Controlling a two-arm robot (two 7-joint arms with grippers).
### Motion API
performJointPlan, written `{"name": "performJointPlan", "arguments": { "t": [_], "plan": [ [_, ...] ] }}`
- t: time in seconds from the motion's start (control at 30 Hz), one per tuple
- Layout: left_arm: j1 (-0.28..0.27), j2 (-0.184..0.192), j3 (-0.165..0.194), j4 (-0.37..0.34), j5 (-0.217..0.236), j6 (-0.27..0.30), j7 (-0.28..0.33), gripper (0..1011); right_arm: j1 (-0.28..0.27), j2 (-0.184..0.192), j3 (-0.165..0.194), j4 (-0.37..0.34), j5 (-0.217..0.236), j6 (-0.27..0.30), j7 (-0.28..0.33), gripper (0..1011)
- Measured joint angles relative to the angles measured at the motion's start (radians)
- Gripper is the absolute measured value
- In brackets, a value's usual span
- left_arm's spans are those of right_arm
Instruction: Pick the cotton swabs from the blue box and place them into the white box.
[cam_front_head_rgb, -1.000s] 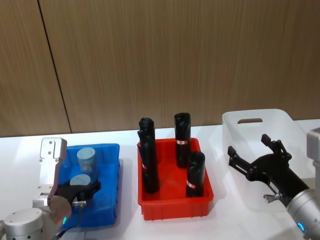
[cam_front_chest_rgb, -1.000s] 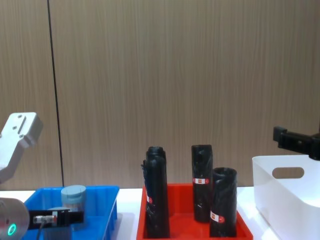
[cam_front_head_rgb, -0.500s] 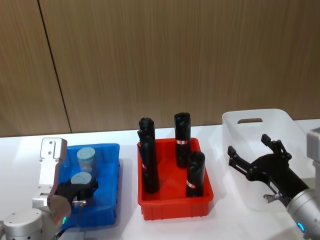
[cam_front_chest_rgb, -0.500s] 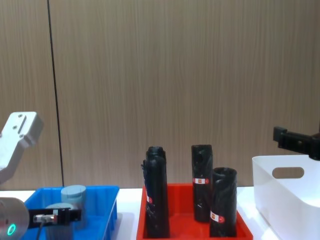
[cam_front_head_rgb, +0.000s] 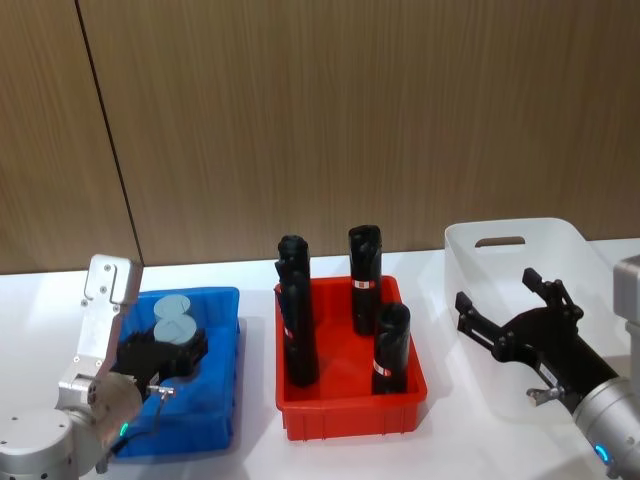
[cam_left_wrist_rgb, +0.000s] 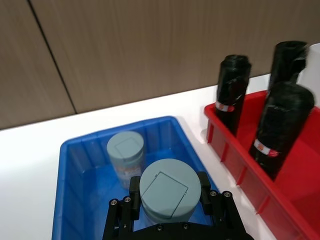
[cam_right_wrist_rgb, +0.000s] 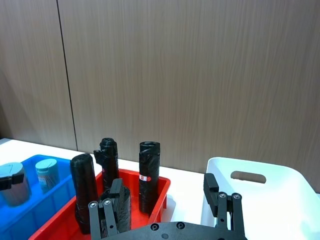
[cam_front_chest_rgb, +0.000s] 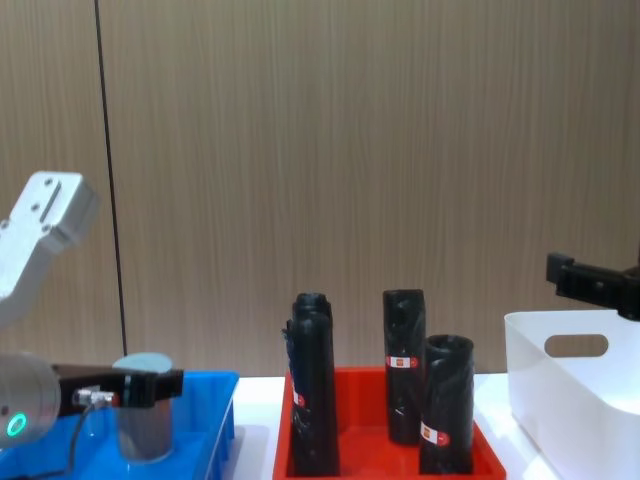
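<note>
My left gripper (cam_left_wrist_rgb: 168, 186) is shut on a cotton swab jar (cam_left_wrist_rgb: 167, 189) with a pale blue-grey lid and holds it a little above the floor of the blue box (cam_left_wrist_rgb: 75, 200). A second jar (cam_left_wrist_rgb: 126, 152) stands in the box's far part. In the head view the held jar (cam_front_head_rgb: 165, 327) sits just in front of the other jar (cam_front_head_rgb: 176, 303), over the blue box (cam_front_head_rgb: 222, 400). The chest view shows the held jar (cam_front_chest_rgb: 143, 408) hanging above the box (cam_front_chest_rgb: 216, 420). My right gripper (cam_front_head_rgb: 500, 297) hovers open at the near left side of the white box (cam_front_head_rgb: 560, 235).
A red tray (cam_front_head_rgb: 345, 417) with several tall black rolls (cam_front_head_rgb: 364, 263) stands between the blue box and the white box. The nearest roll (cam_left_wrist_rgb: 282, 127) rises well to the held jar's right. A wooden wall runs behind the white table.
My left gripper has risen with the jar, lifting it off the blue box's floor toward rim height. The right gripper has stayed still.
</note>
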Motion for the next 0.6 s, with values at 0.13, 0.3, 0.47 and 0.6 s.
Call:
{"name": "performJointPlan", "arguments": {
  "t": [0.13,0.3,0.47,0.6],
  "plan": [
    [0.007,0.014,-0.002,-0.033,0.026,-0.019,-0.056,681,0.0,0.0,0.0,0.0,0.0,0.0,0.0,1002],
    [0.013,0.029,-0.005,-0.066,0.046,-0.034,-0.118,681,0.0,0.0,0.0,0.0,0.0,0.0,0.0,1002],
    [0.018,0.044,-0.008,-0.097,0.061,-0.05,-0.193,681,0.0,0.0,0.0,0.0,0.0,0.0,0.0,1002],
    [0.02,0.055,-0.01,-0.117,0.066,-0.06,-0.245,681,0.0,0.0,0.0,0.0,0.0,0.0,0.0,1002]
  ]
}}
